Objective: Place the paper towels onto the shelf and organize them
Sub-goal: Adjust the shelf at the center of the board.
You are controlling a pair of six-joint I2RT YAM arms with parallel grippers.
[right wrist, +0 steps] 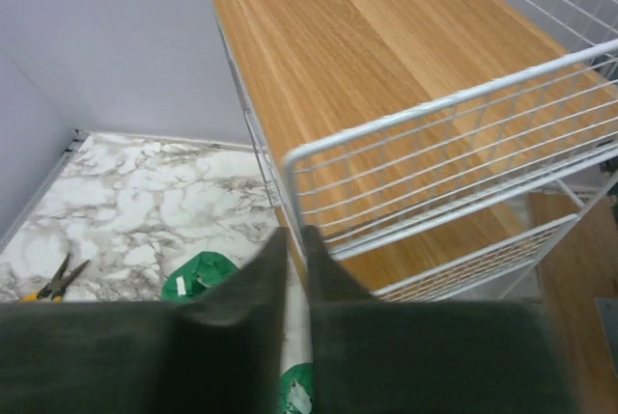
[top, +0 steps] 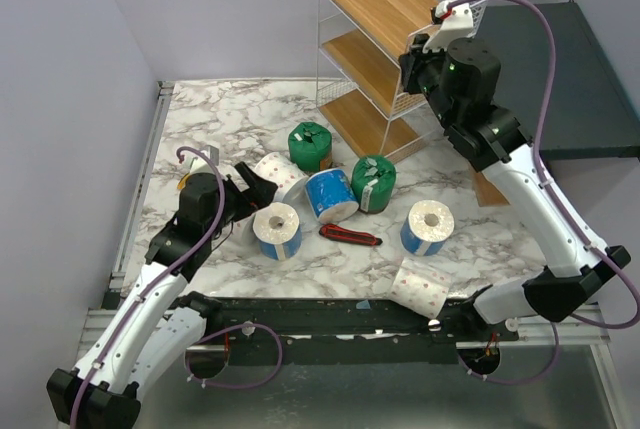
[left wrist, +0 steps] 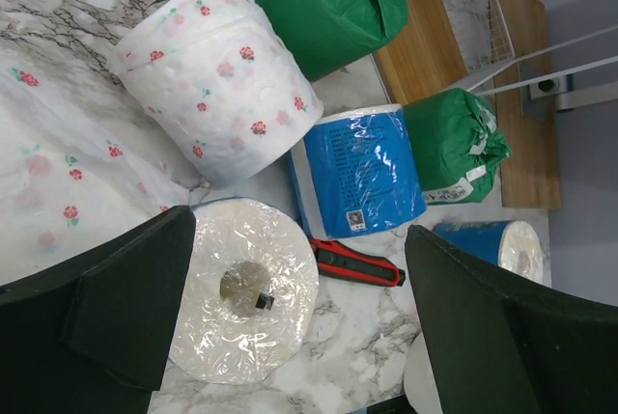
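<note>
The left gripper [left wrist: 304, 322] is held wide open and empty, directly above an upright blue-wrapped paper towel roll [left wrist: 243, 303]. The right gripper [right wrist: 294, 245] is closed finger to finger with nothing held, raised beside the top tier of the white wire shelf with wooden tiers [right wrist: 386, 76]. Eight rolls [top: 331, 195] are seen on the marble-patterned table [top: 200, 109], near the shelf's foot.

walls [top: 70, 39] were plain pale lavender | tabletop [top: 220, 119] was grey-veined white marble | dark grey-green slab [top: 585, 84] lay at its right
</note>
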